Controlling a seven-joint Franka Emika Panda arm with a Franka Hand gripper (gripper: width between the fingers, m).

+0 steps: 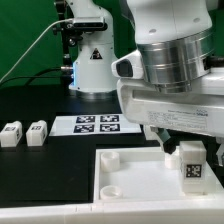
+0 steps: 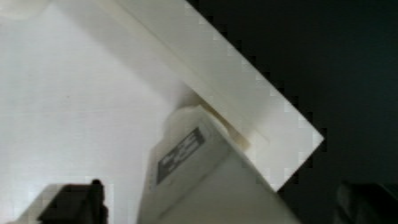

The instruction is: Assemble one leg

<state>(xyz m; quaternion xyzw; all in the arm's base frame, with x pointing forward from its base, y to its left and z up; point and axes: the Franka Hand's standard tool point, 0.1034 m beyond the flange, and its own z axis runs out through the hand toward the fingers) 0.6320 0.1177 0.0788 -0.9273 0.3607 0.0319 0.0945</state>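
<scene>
We see the robot's gripper [image 1: 185,143] right above a small white plastic leg block with a black-and-white tag [image 1: 192,164].

In the outside view, the leg stands in the big white square plastic tray [image 1: 125,172], at a corner on the exterior view's right, and two more white leg blocks [image 1: 24,133] sit on the black tabletop [image 1: 60,165] beside the marker board [image 1: 99,124]. In the wrist view, we see the gripper's dark fingers [image 2: 71,203] spread wide, holding nothing, near the tagged leg [image 2: 183,160].

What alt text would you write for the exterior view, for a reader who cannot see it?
A robot arm's fingers stand open just above a white leg that stands upright at a corner of a large white plate. Two more legs stand on the black table at the exterior view's left, near the marker board.
</scene>
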